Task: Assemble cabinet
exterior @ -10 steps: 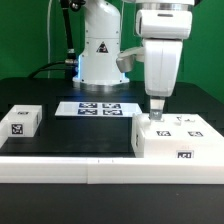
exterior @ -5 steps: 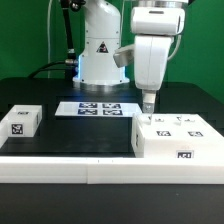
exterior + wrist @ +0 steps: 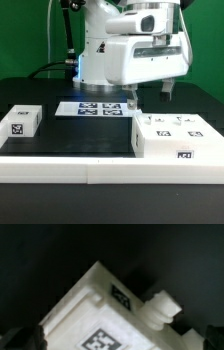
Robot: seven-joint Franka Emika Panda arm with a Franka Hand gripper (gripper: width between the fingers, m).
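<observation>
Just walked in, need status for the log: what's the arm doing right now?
The Panda arm's tool hovers open over a corner of the cabinet, holding nothing. The cabinet sits at the exterior view's right. A small white tagged block lies apart at the left, with the marker board further back between them.

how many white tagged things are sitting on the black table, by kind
cabinet: 1
small white block: 1
marker board: 1
total: 3
</observation>
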